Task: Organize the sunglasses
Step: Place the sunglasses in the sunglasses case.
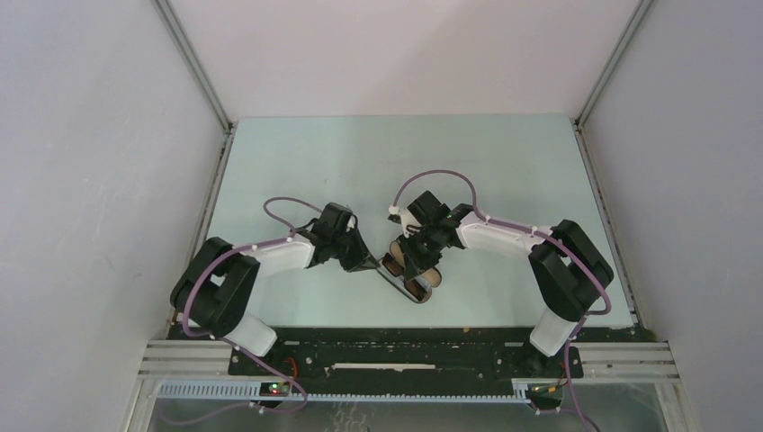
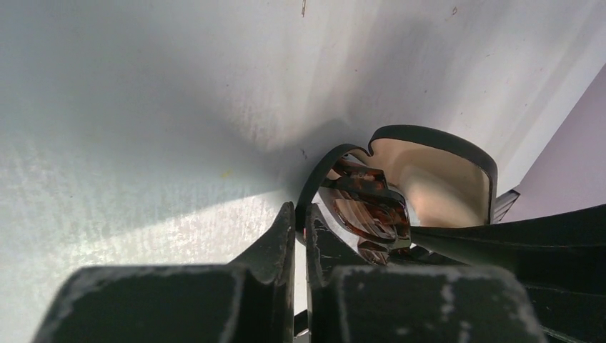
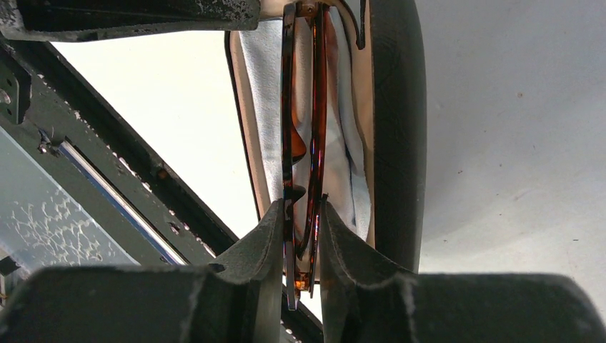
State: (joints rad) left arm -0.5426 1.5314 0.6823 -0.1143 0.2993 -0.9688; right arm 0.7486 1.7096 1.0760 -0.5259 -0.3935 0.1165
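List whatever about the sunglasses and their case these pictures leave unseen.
- Right wrist view: the sunglasses and the case run off the top edge; their far ends are cut off.
- Top view: the right gripper covers the middle of the sunglasses; the rest is too small.
- Left wrist view: the left gripper hides the case's near rim.

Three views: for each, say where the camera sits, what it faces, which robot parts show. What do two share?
Top external: above and behind; looks down on table, both arms.
Left wrist: on left arm; faces case; left gripper shows.
Right wrist: on right arm; faces sunglasses in right gripper.
Shared: both wrists show case, sunglasses.
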